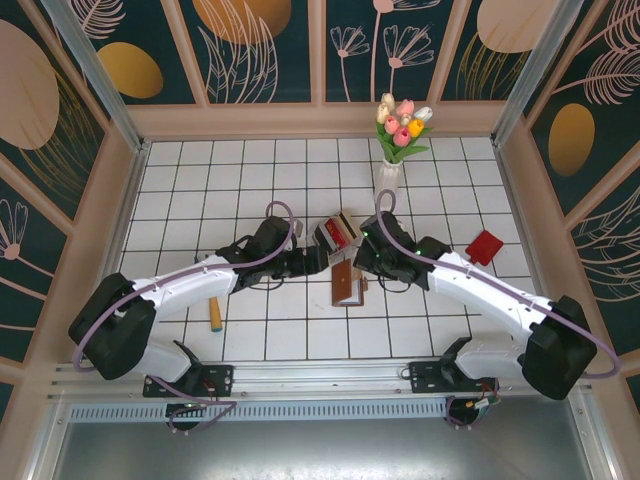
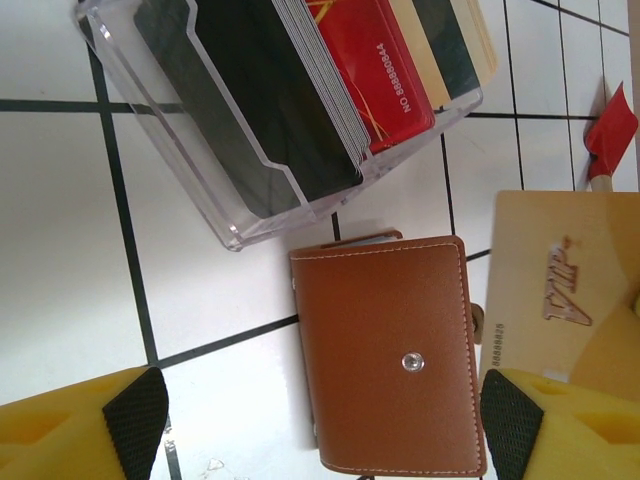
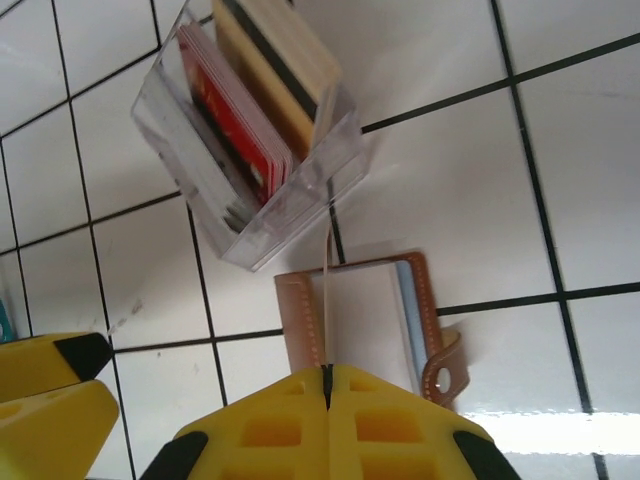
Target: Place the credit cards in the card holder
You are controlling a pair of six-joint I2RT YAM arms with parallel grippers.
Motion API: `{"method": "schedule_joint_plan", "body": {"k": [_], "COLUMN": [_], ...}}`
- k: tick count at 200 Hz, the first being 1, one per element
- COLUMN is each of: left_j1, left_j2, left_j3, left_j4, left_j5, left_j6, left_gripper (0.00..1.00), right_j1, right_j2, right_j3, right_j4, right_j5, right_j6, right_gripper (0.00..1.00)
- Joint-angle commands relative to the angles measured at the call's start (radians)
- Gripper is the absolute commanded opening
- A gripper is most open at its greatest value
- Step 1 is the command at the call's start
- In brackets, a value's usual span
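Currently the card holder [image 1: 347,287] lies flat on the white tiled surface [image 1: 200,190], between the two wrists. From the left wrist I see its brown outer face up, with the snap stud [image 2: 411,361] showing, but it is partly open. The clasp tab [image 3: 446,372] sticks out from one side.

Left jaws: wide, holding nothing, hovering over the card holder. The black pads [image 2: 135,420] sit one on either side of it.

Right jaws: clamped on one gold credit card [image 2: 560,290] marked VIP. From the right wrist it's edge-on, a thin line rising out of the closed jaws across the card holder. From the left wrist it sits just beside the card holder's tab side. I can't tell if its edge touches the leather.

The other credit cards [image 2: 370,80], red, black and beige, stand on edge in a clear plastic box [image 2: 235,215]. The box is just beside the card holder, on the side away from the arm bases, with one corner almost on it.

A red toy shovel [image 1: 486,246] lies well to the right of the card holder. A vase of tulips [image 1: 389,175] stands well beyond it.
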Motion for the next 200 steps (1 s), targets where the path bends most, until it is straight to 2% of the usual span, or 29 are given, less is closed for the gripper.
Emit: {"method": "schedule_joint_plan", "body": {"k": [1,13,44,128,183,200], "left_j1": [-0.009,-0.012,-0.015,-0.015,-0.014,-0.015], "left_j2": [0.020,0.023,0.019,-0.015,-0.027,-0.050], "left_j3": [0.001,-0.003,-0.013,-0.063,-0.086,-0.097], "left_j4": [0.008,0.005,0.009,0.005,-0.016,-0.019], "left_j5": [0.034,0.035,0.041,0.064,0.078,0.059], "left_j6": [0.013,0.010,0.003,0.006,0.032,0.022], "left_gripper": [0.83,0.83,0.82,0.78,0.79,0.79], "right_j1": [0.013,0.018,0.020,0.017,0.016,0.015], "right_j2": [0.024,0.018,0.003,0.021,0.059,0.026], "right_j3": [-0.020,-0.033,-0.072,-0.129,-0.129,-0.088], "right_j4": [0.070,0.115,0.232,0.409,0.450,0.308], "right_j5": [-0.068,-0.077,-0.189,-0.251,-0.271,-0.155], "right_j6": [-0.034,-0.029,0.000,0.102,0.129,0.109], "right_gripper": [0.00,0.00,0.00,0.00,0.00,0.00]}}
